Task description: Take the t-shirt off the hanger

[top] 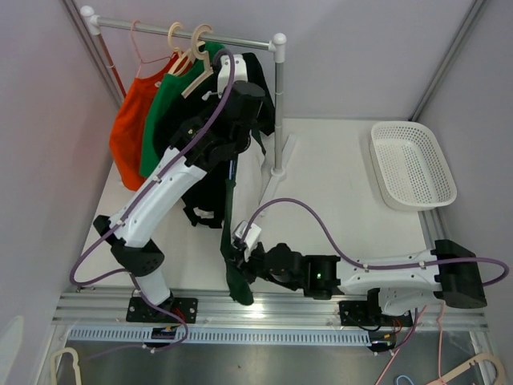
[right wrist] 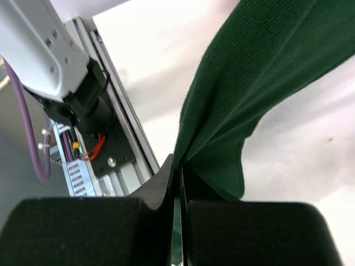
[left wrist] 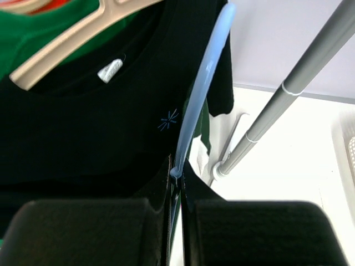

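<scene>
At the near edge of the tabletop point(top: 337, 184), the fingertips of the right pincer point(right wrist: 178, 166) are being covered by cloth in the overhead view, so the grip is being shown only by the wrist camera: the jaws are being pressed shut on a folded edge of the dark green t-shirt point(right wrist: 249, 83). The ribbed, matte knit is being drawn into a taut band running from that pincer up towards the rack. Its upper part is being hidden behind the left arm, and how it is sitting on its hanger cannot be told. Further back, the left pincer point(left wrist: 176, 172) is being kept closed on the thin, curved, pale blue plastic hanger point(left wrist: 202, 94), just in front of a black garment point(left wrist: 83, 127) on a flat wooden hanger point(left wrist: 61, 47). Beyond, a bright green shirt point(top: 164, 112) and an orange one point(top: 128, 136) are being carried by the metal rail point(top: 232, 38), with a white perforated basket point(top: 413, 164) well apart on the right.
</scene>
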### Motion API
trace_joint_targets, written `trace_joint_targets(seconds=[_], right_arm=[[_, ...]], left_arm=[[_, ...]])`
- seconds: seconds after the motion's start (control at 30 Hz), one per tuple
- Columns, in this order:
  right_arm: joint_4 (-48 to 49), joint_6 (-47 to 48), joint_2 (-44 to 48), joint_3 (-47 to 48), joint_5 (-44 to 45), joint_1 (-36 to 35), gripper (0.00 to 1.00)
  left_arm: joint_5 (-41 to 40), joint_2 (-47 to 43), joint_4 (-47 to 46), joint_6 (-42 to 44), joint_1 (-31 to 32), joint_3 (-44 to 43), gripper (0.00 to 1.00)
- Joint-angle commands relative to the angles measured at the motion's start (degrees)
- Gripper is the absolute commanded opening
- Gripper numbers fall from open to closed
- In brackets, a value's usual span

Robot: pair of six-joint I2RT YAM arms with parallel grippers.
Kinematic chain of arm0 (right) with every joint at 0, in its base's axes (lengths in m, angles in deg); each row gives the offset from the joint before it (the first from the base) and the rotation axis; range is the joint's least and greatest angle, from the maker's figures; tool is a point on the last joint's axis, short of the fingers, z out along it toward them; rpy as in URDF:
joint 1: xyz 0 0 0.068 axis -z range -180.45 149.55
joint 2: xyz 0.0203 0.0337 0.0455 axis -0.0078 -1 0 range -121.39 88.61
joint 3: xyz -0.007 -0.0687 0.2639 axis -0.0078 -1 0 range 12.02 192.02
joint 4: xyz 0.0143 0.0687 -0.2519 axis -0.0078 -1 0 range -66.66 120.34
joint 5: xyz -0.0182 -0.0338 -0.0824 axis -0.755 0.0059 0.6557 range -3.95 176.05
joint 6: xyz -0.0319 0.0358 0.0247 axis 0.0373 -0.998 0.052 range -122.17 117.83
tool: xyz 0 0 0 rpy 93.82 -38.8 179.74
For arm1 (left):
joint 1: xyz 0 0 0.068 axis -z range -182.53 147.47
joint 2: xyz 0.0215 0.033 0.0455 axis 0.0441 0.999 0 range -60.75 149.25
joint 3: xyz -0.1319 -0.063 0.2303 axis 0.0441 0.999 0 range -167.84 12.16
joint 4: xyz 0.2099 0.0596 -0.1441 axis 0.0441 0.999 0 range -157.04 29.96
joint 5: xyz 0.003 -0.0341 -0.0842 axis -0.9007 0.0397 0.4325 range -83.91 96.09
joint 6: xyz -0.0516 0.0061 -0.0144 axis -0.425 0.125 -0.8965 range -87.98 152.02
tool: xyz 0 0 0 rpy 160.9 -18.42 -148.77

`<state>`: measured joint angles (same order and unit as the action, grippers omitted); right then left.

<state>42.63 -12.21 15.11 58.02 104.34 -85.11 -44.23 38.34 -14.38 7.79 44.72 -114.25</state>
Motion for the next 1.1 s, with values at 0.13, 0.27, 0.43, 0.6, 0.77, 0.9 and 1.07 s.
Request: trace_joint_targets(seconds=[0.13, 0.27, 0.43, 0.6, 0.77, 0.9, 1.07], right_arm=[[-3.1, -3.8, -3.5, 0.5, -8.6, -2.4, 0.0], [-4.6, -1.6, -0.8, 1.3, -8.4, -3.9, 0.0], [-11.0, 1.9, 3.4, 6.5, -4.1, -7.8, 0.0], [-17.8, 5.3, 4.5, 14.5, -1.2, -12.4, 0.0], [-22.4, 8.6, 3.8, 18.7, 3.9, -19.0, 0.0], [-23.7, 9.8, 4.4, 19.9, 6.0, -21.2, 0.0], [-26.4, 13.8, 7.0, 22.8, 6.3, -22.5, 0.0]], left_arm=[[-4.9, -0.1, -10.7, 5.8, -0.9, -8.2, 0.01], [-5.4, -1.4, -13.6, 7.7, -1.1, -4.3, 0.01], [-5.2, -1.8, -9.9, 1.4, -1.5, 1.6, 0.01], [-4.4, -2.2, -12.2, -0.9, -2.0, 6.9, 0.01], [-4.0, 0.3, -11.8, -1.7, -2.2, 6.4, 0.01], [-3.5, 1.3, -10.9, -3.1, -2.2, 7.3, 0.01], [-3.0, 0.9, -11.4, -4.2, -2.3, 9.6, 0.01]])
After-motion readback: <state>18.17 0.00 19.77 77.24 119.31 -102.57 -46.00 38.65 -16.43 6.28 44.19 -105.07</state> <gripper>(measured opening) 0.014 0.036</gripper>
